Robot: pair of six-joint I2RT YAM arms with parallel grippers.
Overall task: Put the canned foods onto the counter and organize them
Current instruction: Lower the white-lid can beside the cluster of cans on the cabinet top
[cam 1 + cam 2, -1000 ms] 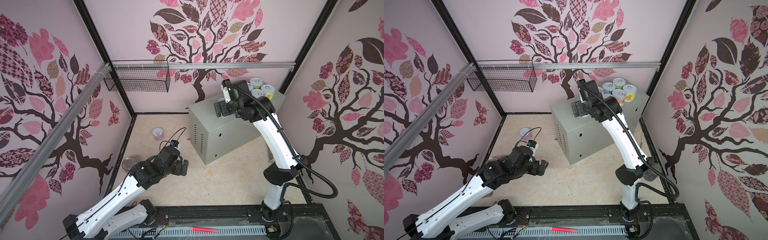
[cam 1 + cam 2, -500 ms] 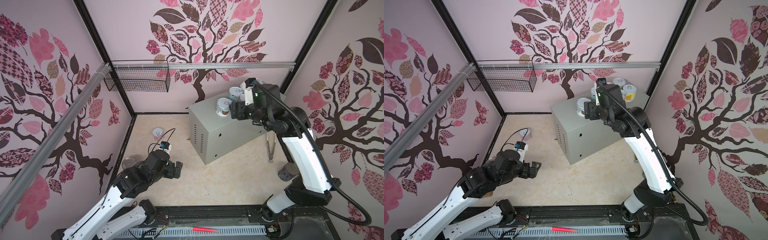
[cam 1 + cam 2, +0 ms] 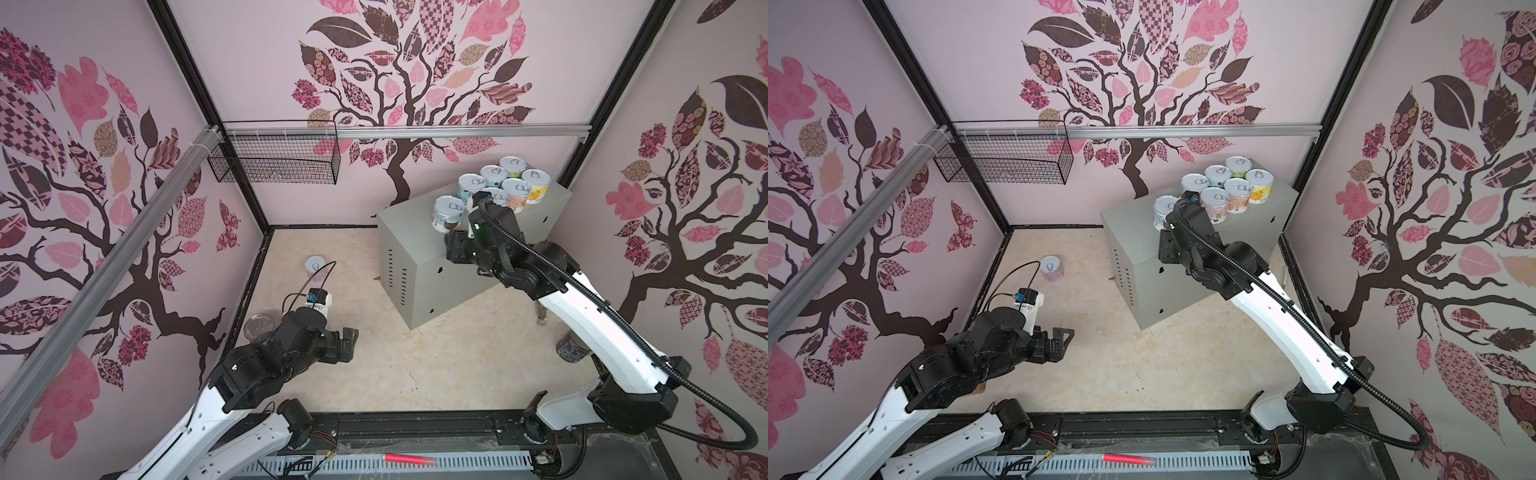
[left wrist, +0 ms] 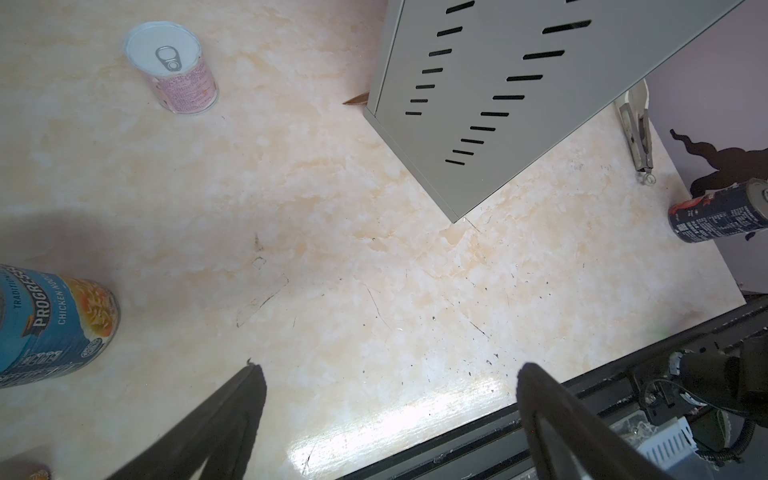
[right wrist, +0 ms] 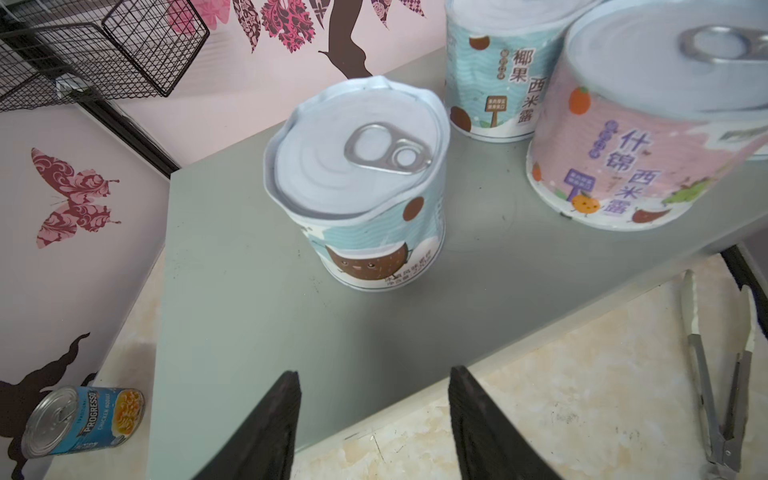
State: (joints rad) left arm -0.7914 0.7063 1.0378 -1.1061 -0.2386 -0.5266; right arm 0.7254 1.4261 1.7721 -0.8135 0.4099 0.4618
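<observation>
The counter is a grey metal box at the back right. Several short canned foods cluster on its far end. A dented blue-labelled can stands apart, nearer the front. My right gripper hovers open over the counter's front edge, a little way back from that can, holding nothing. My left gripper is wide open over bare floor. On the floor stand a pink can, a blue-labelled can and a dark can.
Metal tongs lie on the floor to the right of the counter. A black wire basket hangs on the back rail. A red pen lies on the front rail.
My right gripper has drawn back from the dented can on the counter toward the front edge and narrowed its jaws. The left gripper has drifted slightly toward the front.
</observation>
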